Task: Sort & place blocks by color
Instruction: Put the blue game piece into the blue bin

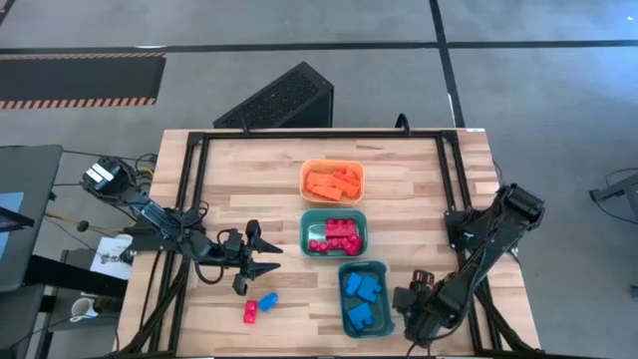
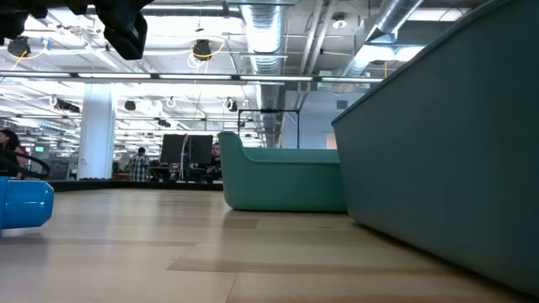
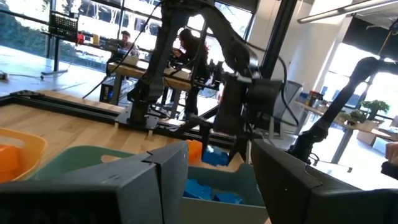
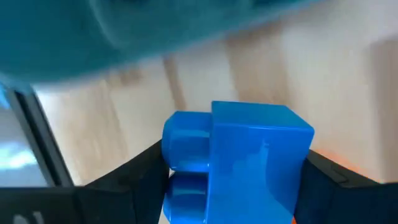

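Note:
Three bins stand in a row mid-table: an orange bin with orange blocks, a teal bin with red-pink blocks, and a teal bin with blue blocks. One red-pink block and one blue block lie flat on the wood near the front edge. My left gripper hovers open just beyond these two loose blocks, left of the bins. My right gripper is at the right wall of the blue-block bin, shut on a blue block. My right gripper pinches the blue block between its two fingers, one on each side face of the block. The block's round studs point sideways toward one finger. It is lifted above the wood, next to the teal bin's wall.
A black metal frame runs around the tabletop. In the low view the loose blue block lies at the left and teal bin walls fill the right. People sit at desks far behind the table. Bare wood lies left of the bins.

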Controlling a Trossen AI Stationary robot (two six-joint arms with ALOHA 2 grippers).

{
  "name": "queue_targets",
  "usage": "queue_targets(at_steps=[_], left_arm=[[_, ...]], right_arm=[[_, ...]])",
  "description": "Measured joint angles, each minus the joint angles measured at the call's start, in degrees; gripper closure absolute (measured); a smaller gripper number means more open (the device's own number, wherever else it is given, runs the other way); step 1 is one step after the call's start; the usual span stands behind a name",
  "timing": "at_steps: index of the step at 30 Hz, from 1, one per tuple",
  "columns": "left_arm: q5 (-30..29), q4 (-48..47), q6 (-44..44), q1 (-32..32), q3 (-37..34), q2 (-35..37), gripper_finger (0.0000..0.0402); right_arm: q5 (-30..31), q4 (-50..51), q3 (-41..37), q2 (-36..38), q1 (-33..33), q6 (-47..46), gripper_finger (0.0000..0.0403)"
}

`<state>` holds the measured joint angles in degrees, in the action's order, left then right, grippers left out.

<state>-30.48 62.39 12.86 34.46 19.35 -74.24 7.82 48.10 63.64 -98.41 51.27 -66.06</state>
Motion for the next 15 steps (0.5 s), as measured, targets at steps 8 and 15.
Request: queue_targets(at_steps=[8,15], left_arm=[[-0.07,0.0,0.0,0.0,0.0,0.0,0.0237],[-0.16,0.0,0.0,0.0,0.01,0.0,0.0237]], right_arm=[[20.95,-9.23,-0.04,9.09,-0.05,2.25,0.0135],[24.24,-24.38,0.07,8.83,-2.96,12.88,0.013]])
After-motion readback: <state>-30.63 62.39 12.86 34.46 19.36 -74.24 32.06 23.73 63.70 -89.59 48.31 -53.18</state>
